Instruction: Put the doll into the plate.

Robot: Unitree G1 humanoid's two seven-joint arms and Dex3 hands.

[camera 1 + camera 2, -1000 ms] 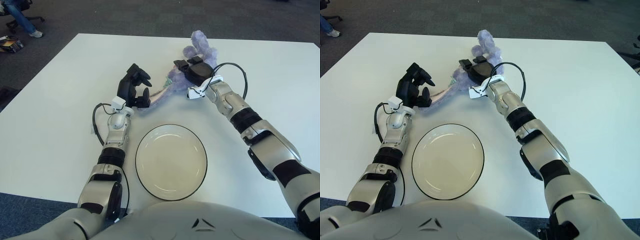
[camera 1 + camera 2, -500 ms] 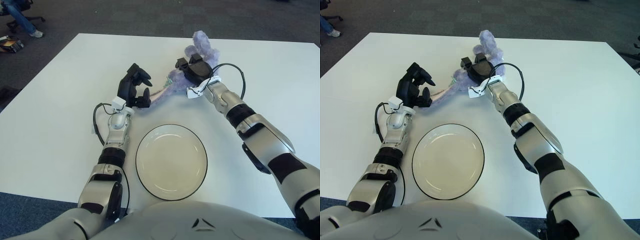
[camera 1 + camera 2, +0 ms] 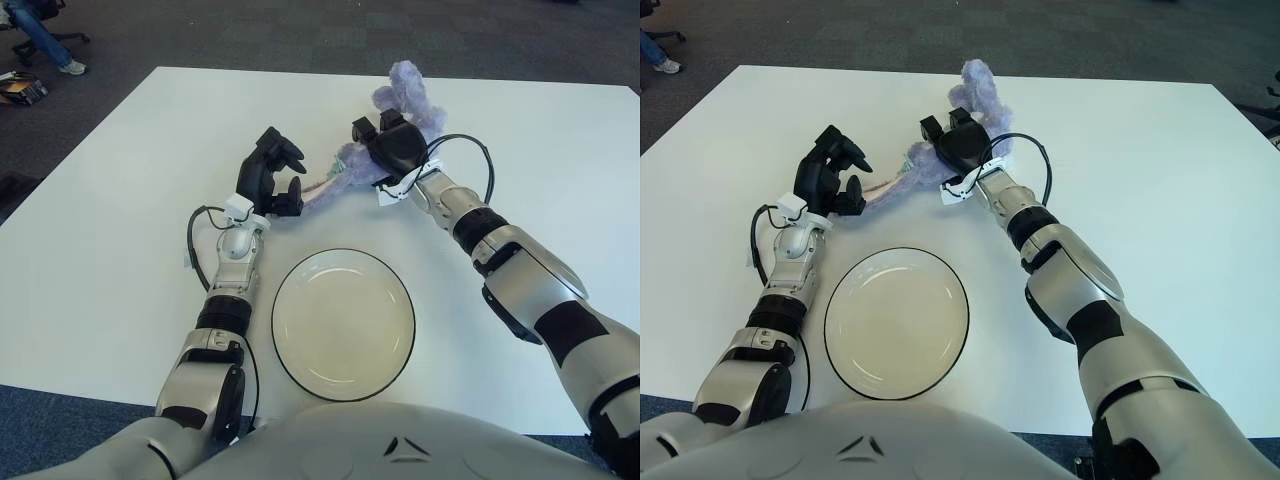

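Note:
The doll (image 3: 408,88) is a purple plush lying on the white table beyond the plate, its thin pale end (image 3: 318,190) stretching left. My right hand (image 3: 383,150) sits on the doll's middle with the fingers curled around it. My left hand (image 3: 275,178) stands upright at the doll's thin end, fingers spread and holding nothing. The round white plate (image 3: 343,325) with a dark rim lies near me between the two arms, with nothing in it.
The white table (image 3: 100,250) reaches to the dark carpet on all sides. A person's leg and an office chair (image 3: 35,30) show at the far left, off the table. Black cables loop beside both wrists.
My right hand has stayed nearly in place and turned over the doll, closing on it, and the doll's top has shifted a little right. The left hand has stayed in place.

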